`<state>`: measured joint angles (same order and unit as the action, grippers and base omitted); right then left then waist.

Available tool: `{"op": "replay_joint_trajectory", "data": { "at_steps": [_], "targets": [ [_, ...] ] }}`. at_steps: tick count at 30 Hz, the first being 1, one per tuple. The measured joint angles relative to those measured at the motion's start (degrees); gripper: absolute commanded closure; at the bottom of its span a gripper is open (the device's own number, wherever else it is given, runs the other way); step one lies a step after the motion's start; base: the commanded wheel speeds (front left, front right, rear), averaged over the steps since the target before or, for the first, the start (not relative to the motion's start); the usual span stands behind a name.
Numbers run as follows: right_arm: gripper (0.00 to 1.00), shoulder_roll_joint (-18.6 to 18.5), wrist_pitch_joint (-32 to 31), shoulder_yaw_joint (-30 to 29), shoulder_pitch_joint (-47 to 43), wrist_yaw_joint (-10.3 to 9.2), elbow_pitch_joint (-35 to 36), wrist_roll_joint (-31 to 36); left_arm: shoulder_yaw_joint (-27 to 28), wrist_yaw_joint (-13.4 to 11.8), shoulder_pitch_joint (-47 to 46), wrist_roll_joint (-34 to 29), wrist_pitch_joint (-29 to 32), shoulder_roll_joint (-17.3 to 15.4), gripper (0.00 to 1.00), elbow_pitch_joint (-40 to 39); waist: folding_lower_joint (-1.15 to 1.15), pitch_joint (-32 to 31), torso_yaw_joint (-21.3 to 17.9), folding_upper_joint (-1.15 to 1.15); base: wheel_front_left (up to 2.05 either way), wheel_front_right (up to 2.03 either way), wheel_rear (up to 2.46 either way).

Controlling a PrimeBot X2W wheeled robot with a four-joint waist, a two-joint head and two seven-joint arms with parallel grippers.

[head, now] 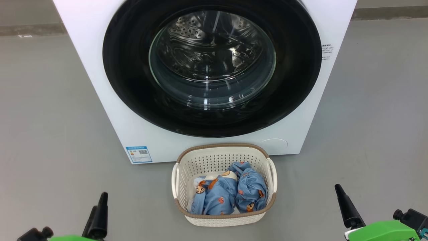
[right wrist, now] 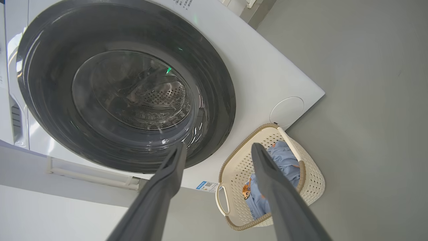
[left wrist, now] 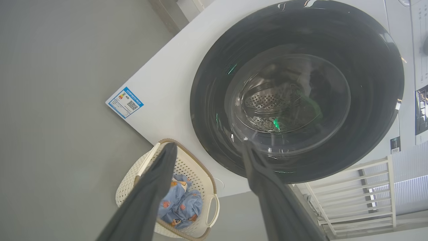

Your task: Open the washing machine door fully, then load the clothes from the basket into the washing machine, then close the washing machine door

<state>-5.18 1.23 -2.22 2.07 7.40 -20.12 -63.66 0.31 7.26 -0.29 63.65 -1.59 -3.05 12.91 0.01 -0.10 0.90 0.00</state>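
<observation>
The white washing machine stands straight ahead with its washing machine door shut; the black rim lies flat against the front and the steel drum shows through the glass bowl. On the floor just before it sits the cream basket holding crumpled light blue clothes. My left gripper hovers low, left of the basket, open and empty. My right gripper hovers low to its right, open and empty. The left wrist view looks past the left gripper at door, basket and clothes. The right wrist view shows the right gripper, door, basket and clothes.
Grey floor spreads on both sides of the machine. A blue label and a round cover mark the machine's lower front. A white slatted rack stands beside the machine.
</observation>
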Motion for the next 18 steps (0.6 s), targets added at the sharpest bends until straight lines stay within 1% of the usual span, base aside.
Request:
{"op": "replay_joint_trajectory", "data": {
  "at_steps": [18],
  "targets": [
    [0.0,-0.57,3.02,1.18,0.09,0.0,-0.7,12.3,-1.2,0.0,0.64,-12.36,-2.59,-0.99,0.0,-1.58,0.0,-0.1,0.27,0.0,0.0,0.0,0.0]
  ]
}}
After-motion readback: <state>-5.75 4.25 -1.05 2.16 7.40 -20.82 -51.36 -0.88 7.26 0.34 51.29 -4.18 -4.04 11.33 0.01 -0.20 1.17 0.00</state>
